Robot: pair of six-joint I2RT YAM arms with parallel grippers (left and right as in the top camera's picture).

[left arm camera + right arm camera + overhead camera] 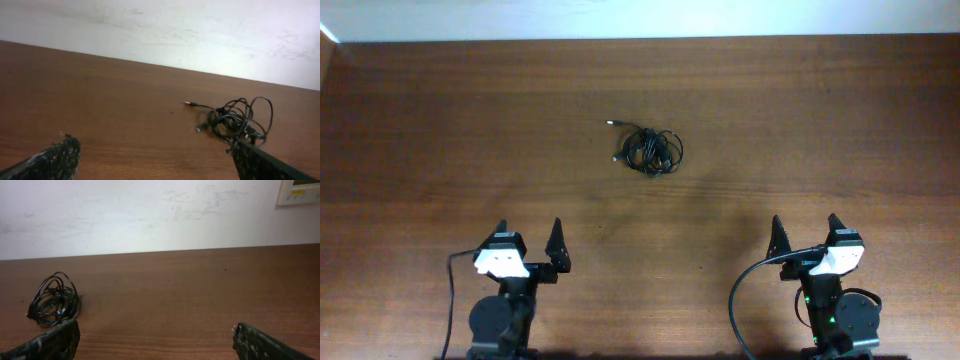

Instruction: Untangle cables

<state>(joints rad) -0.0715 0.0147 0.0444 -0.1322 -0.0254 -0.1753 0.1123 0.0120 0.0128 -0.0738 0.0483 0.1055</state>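
The cables (pixel 650 150): thin black wires bunched in one small knot of tangled loops, lying on the wood table (pixel 440 120) abt mid-width, toward the far side, well apart from both arms. Two silvery plug ends stick out on the knot's left: one (pixel 611 122) trails up-left on a short straight run, the other (pixel 616 158) sits just beside the loops. In L wrist view the knot is ahead & off to the right, showing just above the right-hand finger (pixel 260 162). In R wrist view it's at far left, above the left-hand finger (pixel 55 342). The left gripper (pixel 530 228) sits near the front edge, L of the knot, jaws spread wide, holding nothing. The right gripper (pixel 805 222) is in the same row, R of the knot, jaws also wide, holding nothing. A thicker black cord (pixel 451 290) loops by the left arm's base, another (pixel 740 295) by the right's. Pale wall (pixel 150 30) behind the table, w/ a beige box (pixel 299 191) mounted on it, top right in R wrist view.
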